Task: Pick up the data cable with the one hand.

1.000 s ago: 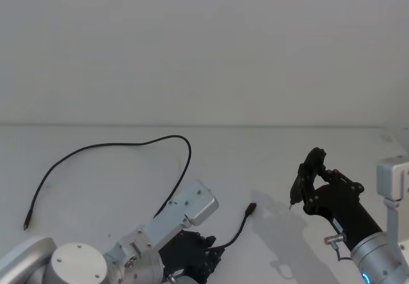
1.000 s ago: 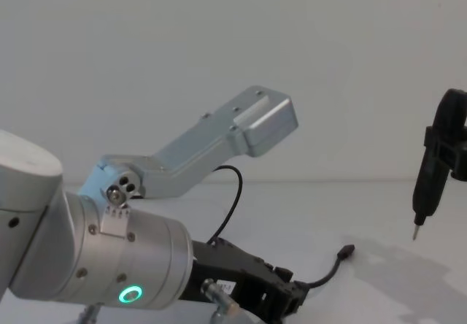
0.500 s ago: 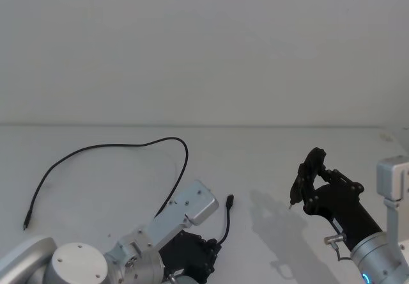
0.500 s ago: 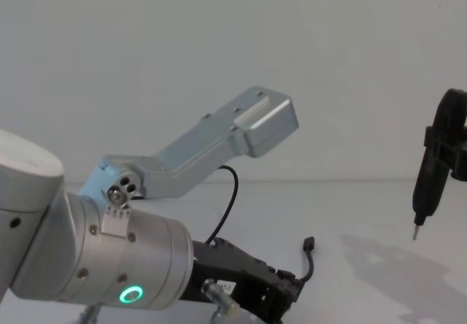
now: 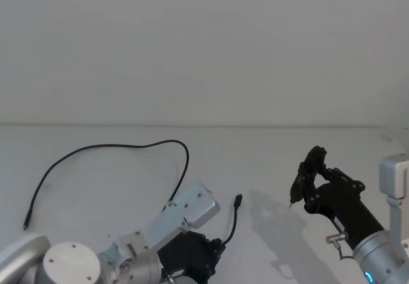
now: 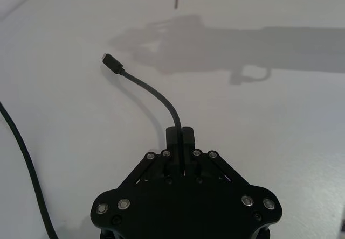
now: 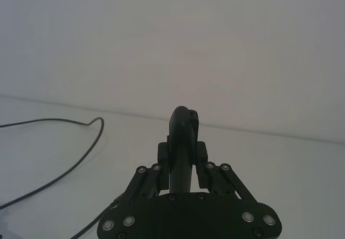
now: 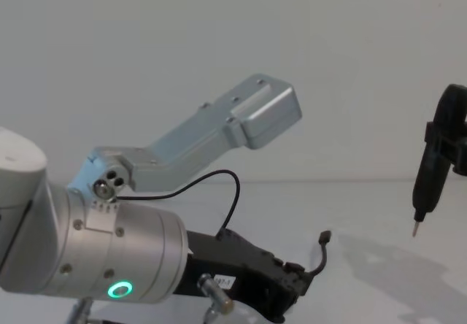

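At 6 o'clock on the worktop [image 5: 268, 149], the left end effector [image 6: 180, 134] was clamped fully closed on the data cable [image 5: 115, 146], a short way behind its plug [image 5: 238, 199], which pointed toward 1 o'clock. The left wrist view made the pinch plain. The head view gave the long remainder, looping out toward 10 o'clock and ending far off at 9 o'clock. The right end effector [image 7: 183, 123] hung at 3 o'clock of the plug, well apart, its jaws holding a black screwdriver-like tool. Open worktop lay between them.
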Robot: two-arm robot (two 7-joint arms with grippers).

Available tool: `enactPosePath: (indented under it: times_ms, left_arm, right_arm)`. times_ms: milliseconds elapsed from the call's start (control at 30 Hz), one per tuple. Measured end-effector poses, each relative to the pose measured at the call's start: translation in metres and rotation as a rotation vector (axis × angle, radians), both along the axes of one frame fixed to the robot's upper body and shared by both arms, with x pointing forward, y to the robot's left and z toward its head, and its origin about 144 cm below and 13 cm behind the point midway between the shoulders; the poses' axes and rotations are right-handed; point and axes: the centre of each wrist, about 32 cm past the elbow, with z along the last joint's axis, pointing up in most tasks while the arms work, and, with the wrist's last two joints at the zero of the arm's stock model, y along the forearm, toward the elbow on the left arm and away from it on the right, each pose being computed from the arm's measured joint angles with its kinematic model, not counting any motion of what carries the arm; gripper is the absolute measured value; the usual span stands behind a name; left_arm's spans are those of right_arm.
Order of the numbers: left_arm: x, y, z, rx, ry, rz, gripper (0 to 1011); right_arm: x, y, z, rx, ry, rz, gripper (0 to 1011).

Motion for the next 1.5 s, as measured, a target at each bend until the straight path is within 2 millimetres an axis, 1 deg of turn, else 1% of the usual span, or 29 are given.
enactPosePath:
  times_ms: [233, 600, 933, 1233, 1500]
  left_arm:
    - [0.001, 0.009, 0.003, -0.008, -0.027, -0.083, 48]
    - [0.005, 0.028, 0.011, -0.01, -0.048, -0.22, 48]
    - [0.009, 0.037, 0.015, -0.005, -0.054, -0.285, 48]
    - [0.01, 0.04, 0.017, -0.002, -0.056, -0.311, 48]
    - [0.011, 0.042, 0.017, 0.0, -0.056, -0.322, 48]
  right_arm:
    - [0.001, -0.009, 0.009, 0.011, 0.016, 0.048, 279]
    - [0.005, -0.028, 0.036, 0.046, 0.064, 0.161, 279]
    - [0.012, -0.045, 0.059, 0.054, 0.088, 0.236, 279]
    - [0.021, -0.055, 0.068, 0.06, 0.112, 0.258, 279]
    - [0.027, -0.058, 0.07, 0.07, 0.132, 0.269, 279]
